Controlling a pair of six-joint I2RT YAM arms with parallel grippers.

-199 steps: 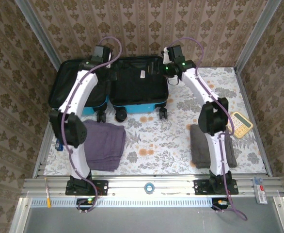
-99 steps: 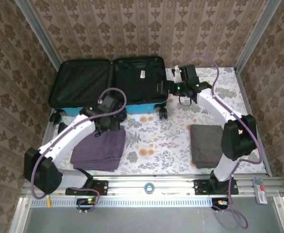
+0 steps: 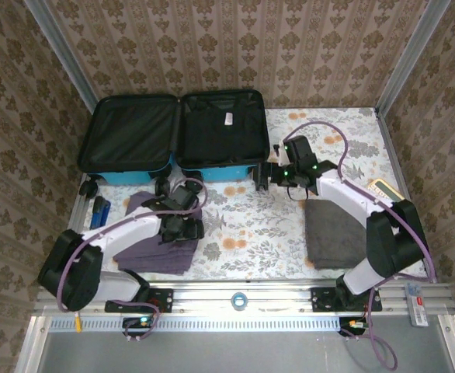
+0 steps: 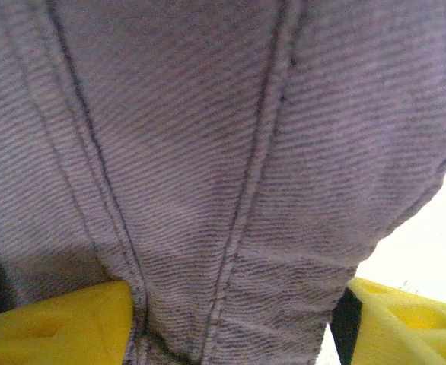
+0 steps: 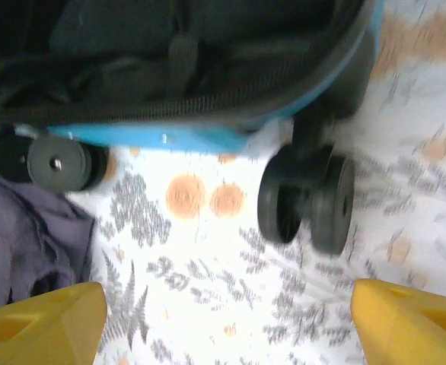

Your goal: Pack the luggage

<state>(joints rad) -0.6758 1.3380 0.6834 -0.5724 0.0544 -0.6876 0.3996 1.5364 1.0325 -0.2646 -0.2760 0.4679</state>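
The luggage (image 3: 220,170), a turquoise suitcase, lies open at the back of the table with its black lining up. My left gripper (image 3: 187,228) is down on the folded purple towel (image 3: 146,247) in front of it. In the left wrist view the jaws (image 4: 238,323) stand open with a bulge of the purple towel (image 4: 208,152) between the yellow fingers (image 4: 55,323). My right gripper (image 3: 271,172) hovers open over the tablecloth just in front of the suitcase's right wheel (image 5: 307,198), with nothing between its fingers (image 5: 40,323). The luggage edge (image 5: 200,140) runs across the top of that view.
A folded grey towel (image 3: 332,233) lies at the right under my right arm. A calculator (image 3: 388,190) sits at the right edge. A small blue object (image 3: 98,211) lies at the left edge. A tape roll (image 3: 237,299) rests on the front rail.
Both arms have pulled back from the open suitcase. The left arm dropped onto the purple towel; the right one came down to the suitcase's front right wheel.
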